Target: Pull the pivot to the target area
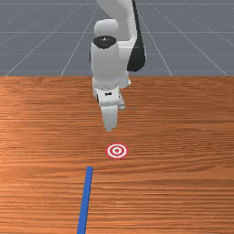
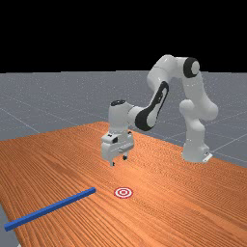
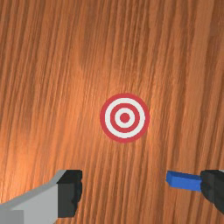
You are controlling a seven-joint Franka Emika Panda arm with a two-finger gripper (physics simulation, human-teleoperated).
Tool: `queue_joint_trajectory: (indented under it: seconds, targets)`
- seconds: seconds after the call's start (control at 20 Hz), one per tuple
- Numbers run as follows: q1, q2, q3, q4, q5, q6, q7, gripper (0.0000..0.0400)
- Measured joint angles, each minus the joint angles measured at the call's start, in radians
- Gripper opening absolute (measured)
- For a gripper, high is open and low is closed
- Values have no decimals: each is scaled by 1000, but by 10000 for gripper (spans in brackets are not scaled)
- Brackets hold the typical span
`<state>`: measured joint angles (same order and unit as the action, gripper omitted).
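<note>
The pincer (image 2: pixel 119 160) hangs above the table (image 2: pixel 159 212) near the middle of the far view, its two fingers apart with nothing clamped between them. The stick (image 2: pixel 50 208) lies flat at the lower left of that view, its near end just short of the target (image 2: pixel 123 192). It looks stiff, fairly light and not fragile, though its length may make it swing if gripped at one end. A smooth face could slip, so a firm pinch across the narrow sides, a little in from the end by the target, seems best, with the hand turned crosswise first. The stick is plain blue, straight, slim and square-edged, with a lighter top and darker side.
</note>
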<state>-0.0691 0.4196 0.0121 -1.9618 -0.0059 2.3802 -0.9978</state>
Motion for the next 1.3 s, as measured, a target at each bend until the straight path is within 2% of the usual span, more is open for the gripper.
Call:
queue_joint_trajectory:
  seconds: [0.15,0.25,0.4,0.6,0.65,0.7,0.75,0.8,1.1,1.15,1.2,1.25,1.3]
  targets:
    - [-22,11,20,-1,-13,14,-118,400]
    - [-49,1,48,-22,-29,22,-276,400]
    - [-51,-17,48,-51,-29,33,-287,400]
    - [-101,5,101,-51,-65,54,-572,400]
    - [-107,12,108,-51,-71,61,-601,400]
    - [-89,17,88,-52,-59,67,-497,400]
    - [-88,22,87,-52,-60,73,-489,400]
    - [-118,30,119,-51,-84,77,-652,400]
    - [-132,63,131,-51,-104,108,-711,400]
    - [-139,71,138,-50,-112,114,-746,400]
    - [-182,79,179,-47,-140,109,-956,400]
    - [-194,80,181,-46,-145,109,-987,400]
    - [-190,79,165,-44,-133,110,-930,400]
